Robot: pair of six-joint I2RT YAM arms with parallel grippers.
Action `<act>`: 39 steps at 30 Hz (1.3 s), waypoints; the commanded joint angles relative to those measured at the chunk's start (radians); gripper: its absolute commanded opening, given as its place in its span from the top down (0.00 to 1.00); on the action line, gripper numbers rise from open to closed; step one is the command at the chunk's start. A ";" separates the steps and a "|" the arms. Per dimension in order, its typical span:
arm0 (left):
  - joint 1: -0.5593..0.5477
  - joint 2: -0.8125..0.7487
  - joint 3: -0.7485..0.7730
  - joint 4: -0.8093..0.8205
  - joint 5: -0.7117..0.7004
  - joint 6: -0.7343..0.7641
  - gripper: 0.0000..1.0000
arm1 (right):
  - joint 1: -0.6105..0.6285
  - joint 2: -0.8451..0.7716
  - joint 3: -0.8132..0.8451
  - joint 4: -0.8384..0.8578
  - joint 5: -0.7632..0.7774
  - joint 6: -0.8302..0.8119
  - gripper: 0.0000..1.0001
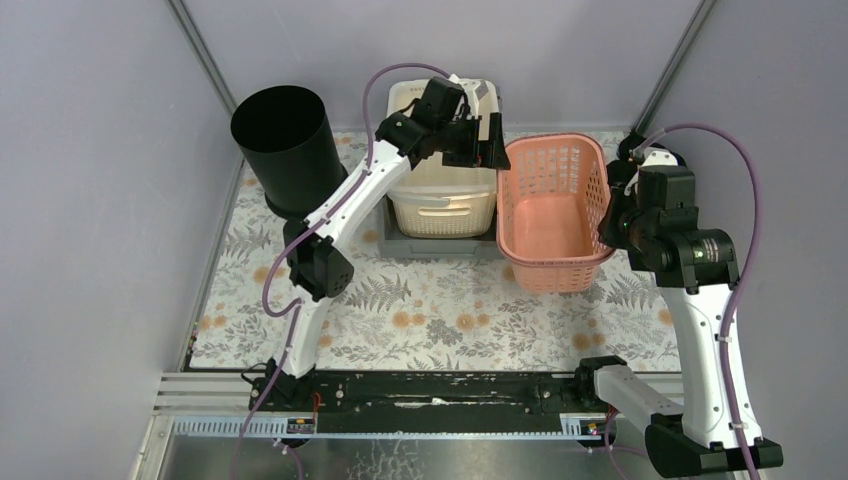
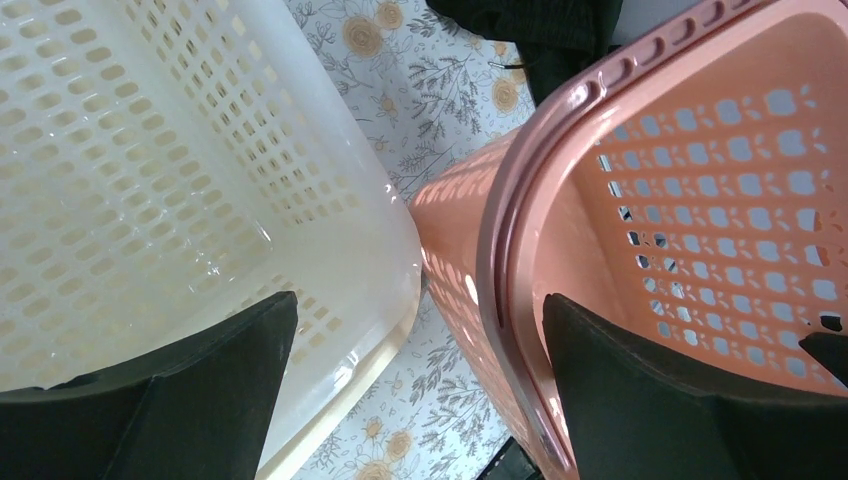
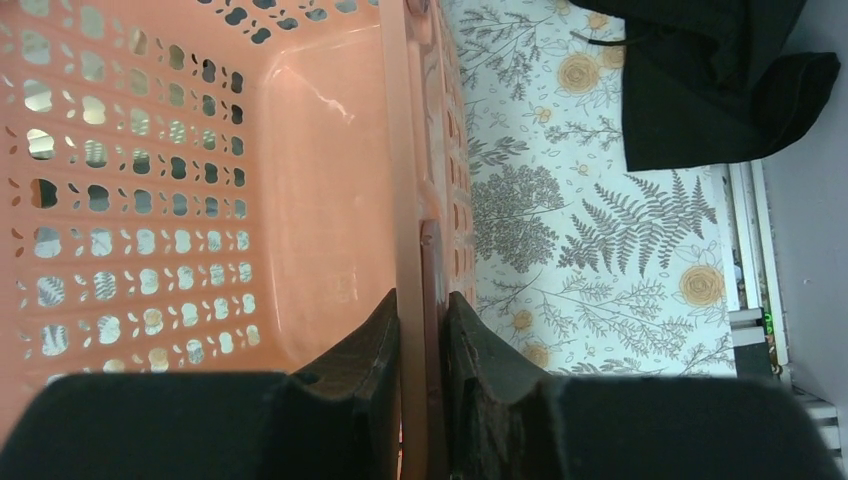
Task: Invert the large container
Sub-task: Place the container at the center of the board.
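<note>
Right wrist view: right gripper point(image 3: 422, 325) clamps the pink basket point(image 3: 300, 200) by the rim between its fingers; left gripper point(image 2: 420, 310) gapes astride the other rim, so a one-sided lift might twist it loose

Light: bright, even, diffuse from overhead | Shadows: soft, faint, beneath pink basket point(image 1: 553, 215) on desk point(image 1: 420, 310) | Glare: glossy patches on cream basket point(image 2: 200, 260) wall, streak inside pink basket, wrist views | Focus: crisp overhead; fingers point(image 2: 215, 400) of left pincer point(image 2: 420, 305) soft-edged, near-black close to lens
</note>
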State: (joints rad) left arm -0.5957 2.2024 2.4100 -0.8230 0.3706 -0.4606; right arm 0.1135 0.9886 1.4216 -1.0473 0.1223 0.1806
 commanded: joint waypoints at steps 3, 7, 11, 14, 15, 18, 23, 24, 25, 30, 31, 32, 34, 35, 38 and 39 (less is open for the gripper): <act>0.030 -0.083 -0.046 0.061 0.027 -0.008 0.00 | 0.008 -0.044 0.095 0.043 -0.095 0.045 1.00; 0.033 -0.193 -0.128 0.091 0.061 -0.016 0.00 | 0.009 -0.055 0.102 0.033 -0.173 0.054 1.00; 0.033 -0.332 -0.239 0.132 0.075 -0.024 0.00 | 0.009 -0.088 0.084 0.033 -0.261 0.054 1.00; 0.032 -0.432 -0.318 0.145 0.070 -0.026 0.00 | 0.009 -0.106 0.071 0.057 -0.365 0.049 1.00; 0.034 -0.463 -0.338 0.145 0.068 -0.024 0.00 | 0.009 -0.103 0.070 0.061 -0.401 0.049 1.00; 0.046 -0.556 -0.399 0.139 0.068 -0.018 0.00 | 0.009 -0.095 0.059 0.078 -0.503 0.053 1.00; 0.068 -0.713 -0.576 0.127 0.056 -0.007 0.00 | 0.009 -0.101 0.014 0.091 -0.642 0.050 1.00; 0.073 -0.743 -0.620 0.131 0.051 -0.006 0.00 | 0.009 -0.101 0.001 0.093 -0.670 0.047 1.00; 0.076 -0.775 -0.657 0.136 0.040 -0.008 0.00 | 0.009 -0.103 -0.012 0.099 -0.699 0.047 1.00; 0.092 -0.893 -0.748 0.134 0.013 -0.033 0.00 | 0.018 -0.113 -0.097 0.172 -0.828 0.066 1.00; 0.096 -0.907 -0.742 0.123 0.019 -0.037 0.00 | 0.024 -0.107 -0.103 0.179 -0.830 0.064 1.00; 0.097 -0.921 -0.733 0.114 0.024 -0.040 0.00 | 0.029 -0.101 -0.108 0.182 -0.832 0.061 1.00; 0.097 -0.946 -0.713 0.101 0.042 -0.050 0.00 | 0.040 -0.085 -0.123 0.201 -0.841 0.058 1.00; 0.097 -0.958 -0.707 0.095 0.048 -0.054 0.00 | 0.047 -0.075 -0.129 0.211 -0.843 0.056 1.00; 0.097 -0.985 -0.717 0.080 0.039 -0.051 0.00 | 0.074 -0.044 -0.152 0.239 -0.835 0.042 1.00; 0.097 -0.993 -0.731 0.073 0.025 -0.047 0.00 | 0.094 -0.032 -0.154 0.238 -0.820 0.033 1.00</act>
State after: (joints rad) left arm -0.5030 1.2488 1.6760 -0.7353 0.4026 -0.5030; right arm 0.1612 0.9272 1.2766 -0.9169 -0.6453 0.2165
